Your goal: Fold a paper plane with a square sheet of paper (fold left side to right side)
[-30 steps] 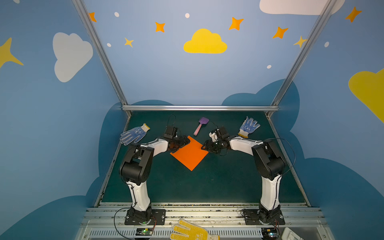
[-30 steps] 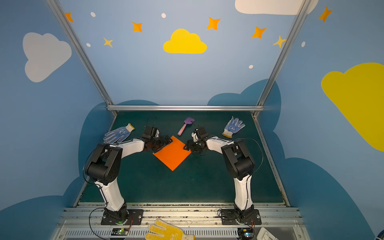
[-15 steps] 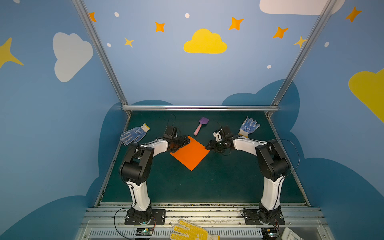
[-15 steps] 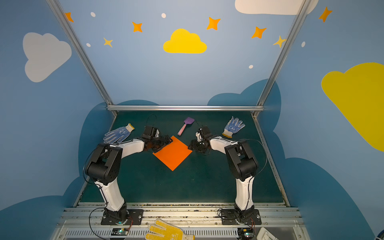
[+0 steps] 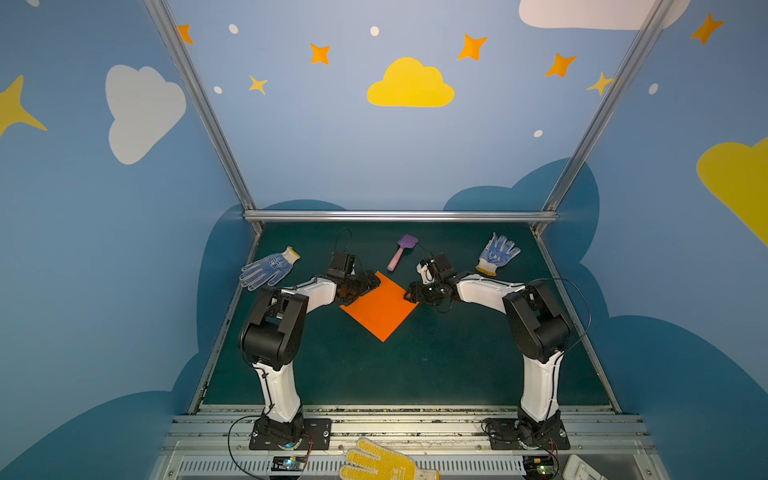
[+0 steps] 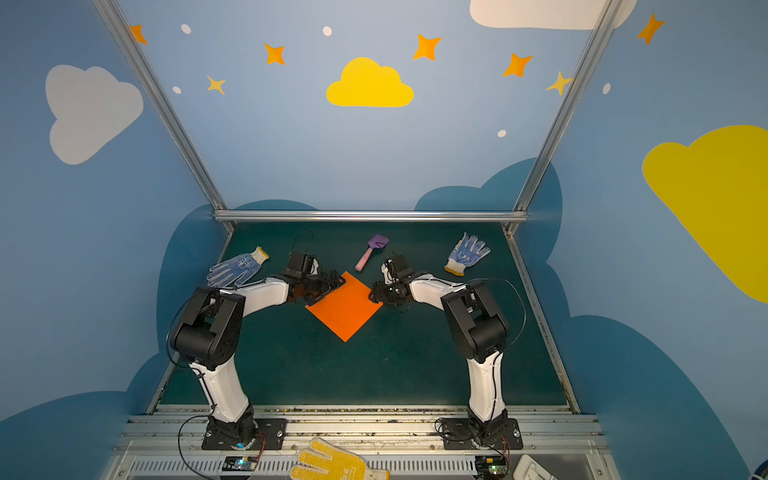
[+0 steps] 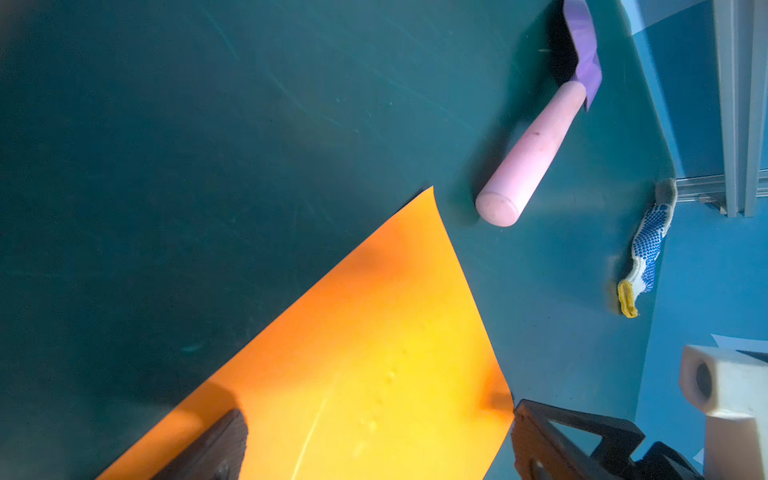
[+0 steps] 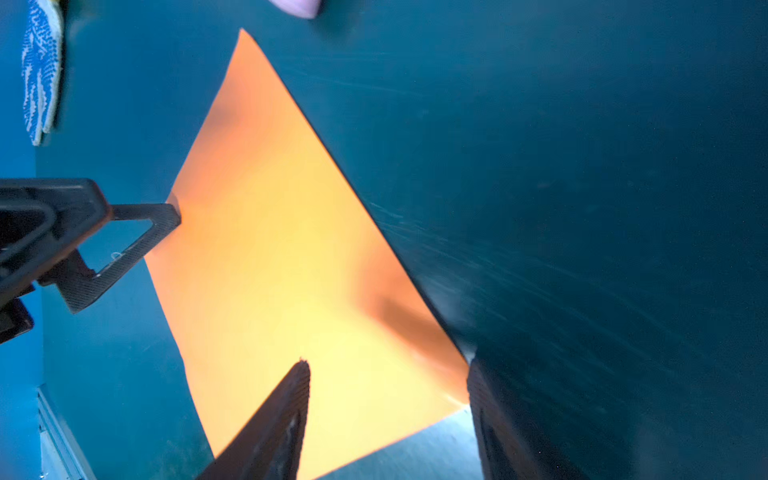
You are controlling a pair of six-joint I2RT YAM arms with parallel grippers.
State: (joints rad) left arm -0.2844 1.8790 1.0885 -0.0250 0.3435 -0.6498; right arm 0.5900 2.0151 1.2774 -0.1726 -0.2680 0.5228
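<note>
Orange square sheet of paper (image 5: pixel 380 307), laid as a diamond on the green table (image 5: pixel 415 374). The left gripper (image 7: pixel 376 419) is shown spread wide at the sheet's far-left edge (one finger over the paper, one just off it). The right gripper (image 8: pixel 388 365) is seen partly open astride the right corner; nothing is gripped. A pink-handled spatula (image 5: pixel 398 254) is seen near the far corner.
</note>
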